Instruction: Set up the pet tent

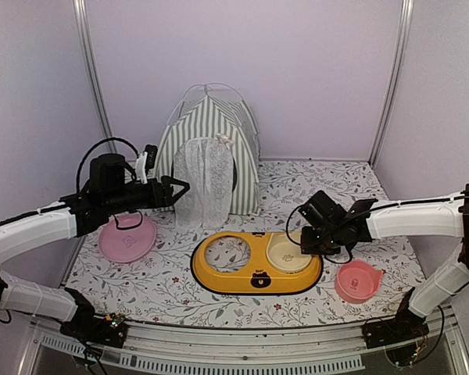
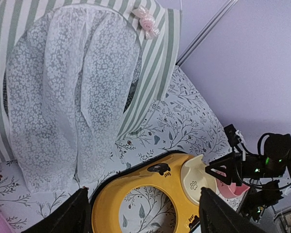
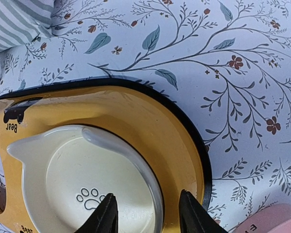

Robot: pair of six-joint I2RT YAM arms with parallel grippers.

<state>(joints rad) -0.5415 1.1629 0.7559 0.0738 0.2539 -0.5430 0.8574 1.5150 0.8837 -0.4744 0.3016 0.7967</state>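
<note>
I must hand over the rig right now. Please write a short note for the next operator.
Left gripper: open, empty, just in front of the lace curtain.
Right gripper: open, empty, above the cream bowl in the yellow feeder.
Pet tent: upright at the back of the table, curtain hanging over its door.
Done: the tent seems to stand. Left: probably picking up the pink bowl to the right of the feeder.

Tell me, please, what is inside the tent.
The lace curtain hangs across the doorway of the tent, so only a dark gap shows at its right edge. Whatever lies inside is covered.
</note>
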